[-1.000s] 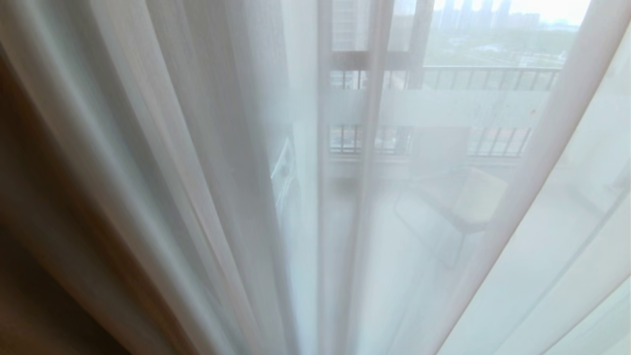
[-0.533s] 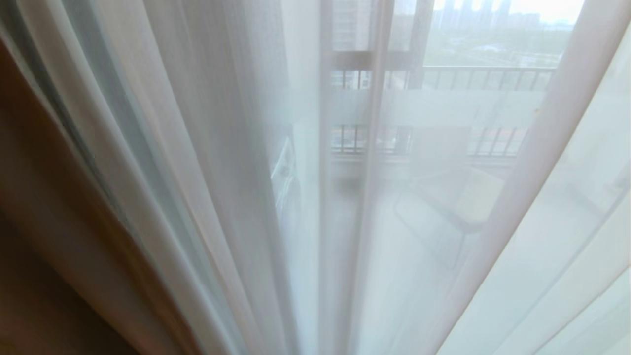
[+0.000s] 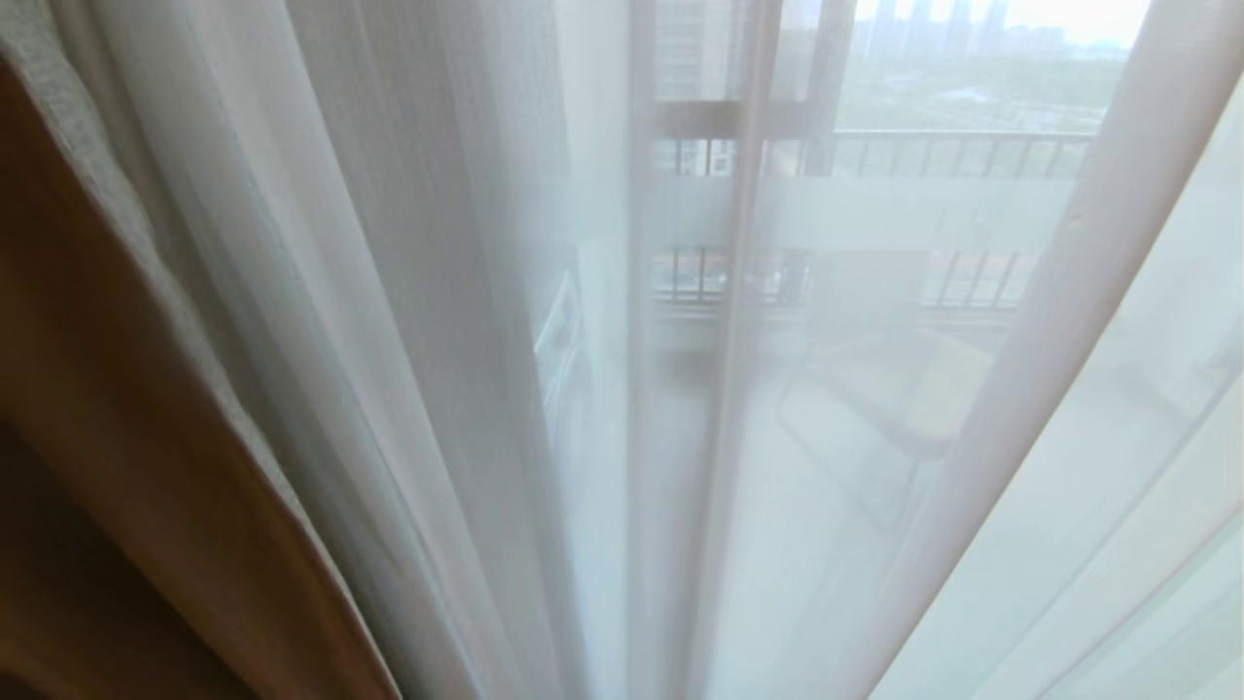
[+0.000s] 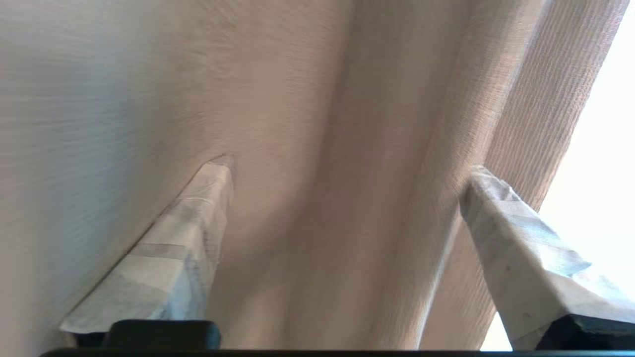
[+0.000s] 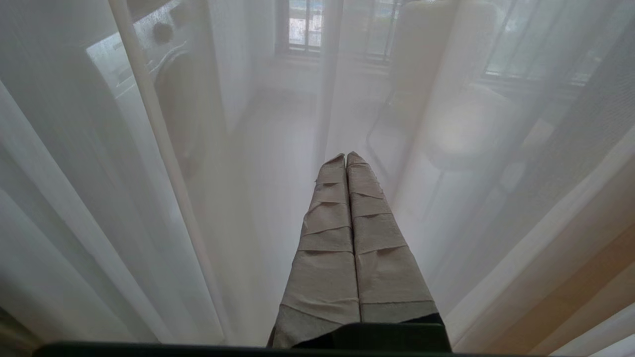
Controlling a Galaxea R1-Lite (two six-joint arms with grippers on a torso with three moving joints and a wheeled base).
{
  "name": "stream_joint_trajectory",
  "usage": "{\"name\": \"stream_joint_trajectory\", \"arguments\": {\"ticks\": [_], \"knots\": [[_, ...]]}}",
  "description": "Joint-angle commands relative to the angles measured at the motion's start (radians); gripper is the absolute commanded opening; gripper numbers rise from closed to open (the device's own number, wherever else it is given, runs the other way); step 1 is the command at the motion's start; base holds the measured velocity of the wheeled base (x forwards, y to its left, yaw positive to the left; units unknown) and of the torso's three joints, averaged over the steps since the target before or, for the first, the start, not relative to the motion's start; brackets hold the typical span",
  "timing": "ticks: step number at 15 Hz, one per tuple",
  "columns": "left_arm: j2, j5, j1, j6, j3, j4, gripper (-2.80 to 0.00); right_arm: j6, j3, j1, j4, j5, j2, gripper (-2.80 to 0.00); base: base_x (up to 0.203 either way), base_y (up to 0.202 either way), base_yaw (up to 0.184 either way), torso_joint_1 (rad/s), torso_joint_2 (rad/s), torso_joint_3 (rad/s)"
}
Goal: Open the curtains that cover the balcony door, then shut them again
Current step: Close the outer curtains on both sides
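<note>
Behind the sheer layer of the curtains [image 3: 408, 321], the balcony door [image 3: 739, 117] showed only as a dim, veiled frame, its lower part lost in the folds. A chair [image 3: 904, 389] and a washing machine [image 5: 163, 84] beyond the right gripper [image 5: 346, 157] were hazy shapes. Ahead of the left gripper [image 4: 347, 173], the thick cloth [image 4: 307, 148] filled most of the view and hid all behind it; both fingertips showed against the cloth.

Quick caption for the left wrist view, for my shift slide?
Left gripper open, taped fingers spread against the beige opaque curtain, no cloth pinched between them.
</note>
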Motion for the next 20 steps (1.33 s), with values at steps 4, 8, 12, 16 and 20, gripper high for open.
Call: {"name": "stream_joint_trajectory", "arguments": {"ticks": [4, 8, 12, 16, 20], "knots": [[-0.128, -0.003, 0.0, -0.05, 0.118, -0.002, 0.0, -0.001, 0.0, 0.001, 0.0, 0.001, 0.0, -2.8, 0.0, 0.0, 0.0, 0.0, 0.0, 0.0], [-0.228, -0.006, -0.005, -0.075, 0.266, -0.001, 0.0, -0.001, 0.0, 0.001, -0.001, 0.001, 0.0, -2.8, 0.0, 0.0, 0.0, 0.0, 0.0, 0.0], [-0.297, -0.069, -0.006, -0.074, 0.418, 0.0, 0.0, -0.001, 0.0, 0.0, 0.0, 0.001, 0.0, -2.8, 0.0, 0.0, 0.0, 0.0, 0.0, 0.0], [-0.347, -0.15, 0.0, -0.074, 0.514, 0.037, 0.0, -0.001, 0.0, 0.0, 0.0, 0.001, 0.0, -2.8, 0.0, 0.0, 0.0, 0.0, 0.0, 0.0], [-0.39, -0.156, -0.025, -0.067, 0.627, -0.035, 0.0, -0.001, 0.0, 0.001, 0.0, 0.001, 0.0, -2.8, 0.0, 0.0, 0.0, 0.0, 0.0, 0.0]]}}
